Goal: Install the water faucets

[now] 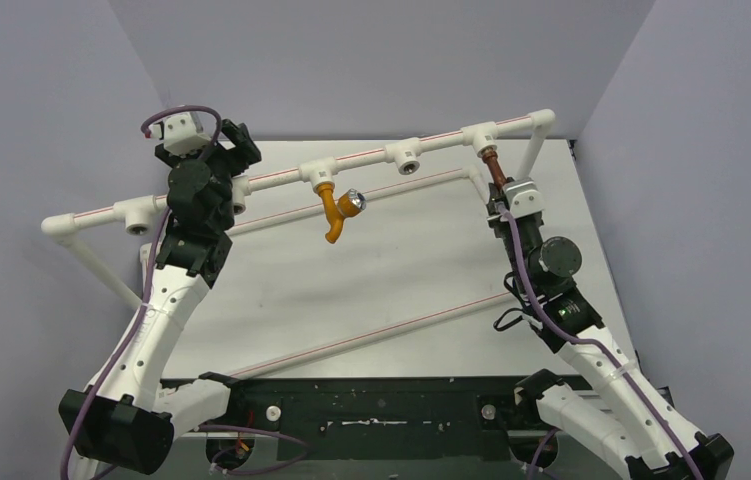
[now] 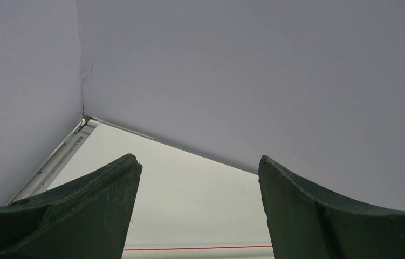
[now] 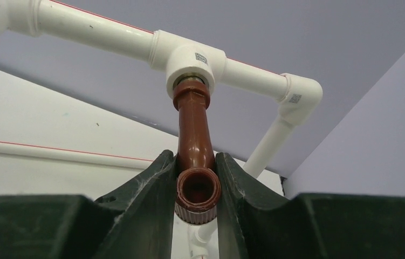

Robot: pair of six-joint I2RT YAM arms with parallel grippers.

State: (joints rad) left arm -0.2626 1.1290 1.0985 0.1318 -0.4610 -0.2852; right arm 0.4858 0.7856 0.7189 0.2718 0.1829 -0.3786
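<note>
Probably light, stiff, slick plastic, the dark red-brown faucet [image 3: 192, 116] meets the white T-socket [image 3: 196, 56] at its collar, its spout clamped by the right tool [image 3: 194, 162], a hold that may slip under twisting, while the left tool [image 2: 199, 162] gapes empty.

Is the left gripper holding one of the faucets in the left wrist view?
No, the left gripper is open and holds nothing; only the grey wall, white tabletop and a red-striped white pipe show between its jaws.

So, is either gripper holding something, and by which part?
The right gripper holds the red-brown faucet by its body, near the open end. The left gripper holds nothing.
</note>
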